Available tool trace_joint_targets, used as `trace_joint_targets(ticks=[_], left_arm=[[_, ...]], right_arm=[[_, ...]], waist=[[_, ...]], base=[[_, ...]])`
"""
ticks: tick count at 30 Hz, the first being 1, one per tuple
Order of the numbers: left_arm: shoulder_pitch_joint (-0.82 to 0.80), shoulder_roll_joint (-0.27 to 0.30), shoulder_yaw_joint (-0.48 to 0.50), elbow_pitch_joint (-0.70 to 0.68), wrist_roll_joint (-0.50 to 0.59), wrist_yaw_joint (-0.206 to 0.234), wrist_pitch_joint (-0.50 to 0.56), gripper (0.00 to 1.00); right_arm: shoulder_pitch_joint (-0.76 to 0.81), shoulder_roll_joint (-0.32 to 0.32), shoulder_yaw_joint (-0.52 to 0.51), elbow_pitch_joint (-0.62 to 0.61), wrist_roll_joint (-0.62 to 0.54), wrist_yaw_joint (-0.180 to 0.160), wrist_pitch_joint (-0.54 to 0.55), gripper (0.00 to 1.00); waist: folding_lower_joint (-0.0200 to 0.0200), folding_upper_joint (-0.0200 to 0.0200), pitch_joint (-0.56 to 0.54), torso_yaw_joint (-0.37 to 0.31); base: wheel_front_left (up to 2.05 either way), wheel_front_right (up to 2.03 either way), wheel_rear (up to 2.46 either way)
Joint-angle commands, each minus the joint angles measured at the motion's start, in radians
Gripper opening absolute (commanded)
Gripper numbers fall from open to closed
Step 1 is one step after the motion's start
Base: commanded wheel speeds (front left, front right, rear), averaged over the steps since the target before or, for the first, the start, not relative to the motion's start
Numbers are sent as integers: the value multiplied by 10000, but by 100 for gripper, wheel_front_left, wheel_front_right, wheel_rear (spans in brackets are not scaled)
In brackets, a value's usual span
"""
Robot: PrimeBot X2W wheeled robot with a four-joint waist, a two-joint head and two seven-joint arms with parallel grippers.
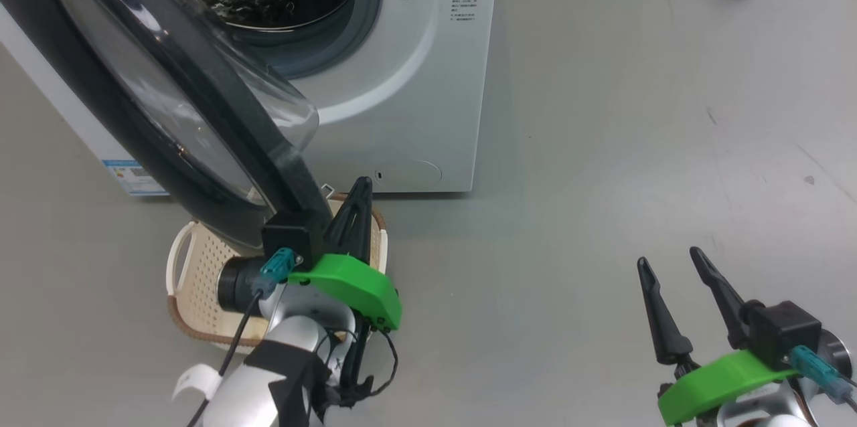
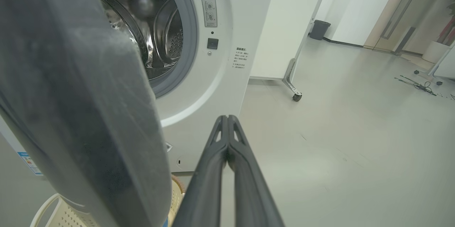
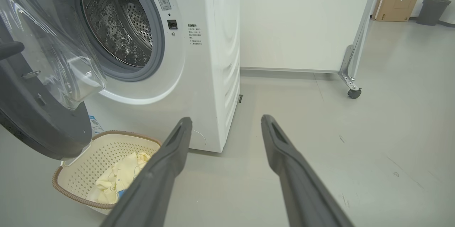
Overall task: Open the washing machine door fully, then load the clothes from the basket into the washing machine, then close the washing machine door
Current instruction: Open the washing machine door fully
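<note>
Now the left pincer [image 2: 228,117], clenched on nothing, sits just right of the open washing machine door [image 1: 167,112], near the basket [image 3: 106,133] holding the clothes [image 3: 121,173], while the right pincer [image 3: 225,119] stands released, empty.

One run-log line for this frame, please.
black-framed glass washing machine door: part open | left gripper: shut, beside door edge | right gripper: open, empty | cream-yellow clothes: in perforated cream basket
</note>
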Motion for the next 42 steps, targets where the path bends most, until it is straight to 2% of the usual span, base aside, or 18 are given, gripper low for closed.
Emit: trace_joint_targets(ticks=[1, 8, 17, 35, 42], left_arm=[[-574, 23, 329, -143, -69, 108, -180, 0], [-924, 21, 520, 826, -445, 227, -763, 0], [-834, 90, 661, 1015, -571, 337, -1056, 0], [443, 607, 509, -455, -522, 931, -862, 0], [943, 940, 637, -1085, -478, 1337, -775, 0]], right_arm=[[-417, -81, 223, -275, 90, -29, -68, 100], [-440, -81, 197, -262, 64, -29, -55, 100], [-426, -81, 49, -393, -16, -29, 100, 100], [-447, -81, -200, -621, -198, -29, 250, 100], [-399, -81, -239, -653, -204, -29, 291, 100]], waist=[[0, -1, 3, -7], [0, -1, 37, 11], [0, -1, 54, 263], [0, -1, 2, 1194], [0, -1, -5, 1554]], base=[[0, 0, 0], [0, 0, 0], [0, 0, 0], [0, 0, 0], [0, 0, 0]])
